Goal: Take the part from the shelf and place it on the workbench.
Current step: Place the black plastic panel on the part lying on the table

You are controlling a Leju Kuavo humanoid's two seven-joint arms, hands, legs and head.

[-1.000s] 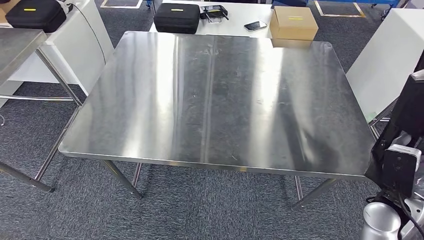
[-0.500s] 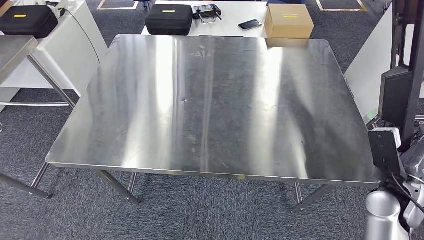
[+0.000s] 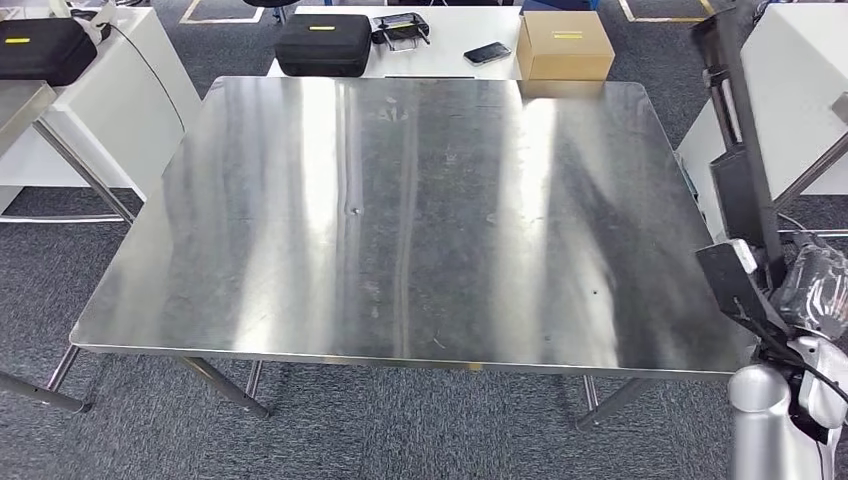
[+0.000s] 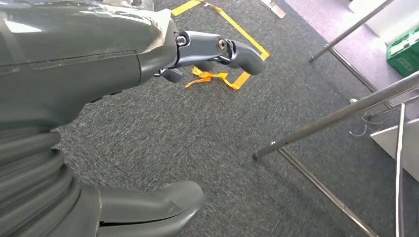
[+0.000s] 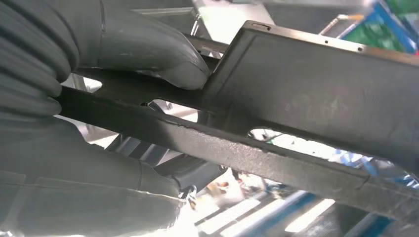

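The part (image 3: 745, 190) is a long black metal bracket with a flat plate at its lower end. It stands nearly upright just beyond the right edge of the steel workbench (image 3: 400, 200). My right hand (image 3: 812, 288) grips it low down. In the right wrist view the thumb (image 5: 148, 49) presses on the part (image 5: 316, 94) and the right hand (image 5: 74, 163) wraps around its bar. My left hand (image 4: 99, 98) hangs over grey carpet, fingers (image 4: 222, 49) apart, holding nothing.
Behind the workbench a white table carries a black case (image 3: 322, 44), a phone (image 3: 487, 52) and a cardboard box (image 3: 564, 44). Another black case (image 3: 40, 48) lies on a white table at far left. A white cabinet (image 3: 800, 80) stands at right.
The camera has moved, so the whole scene has shifted left and down. The part has come down a little and stands tall beside the bench's right side.
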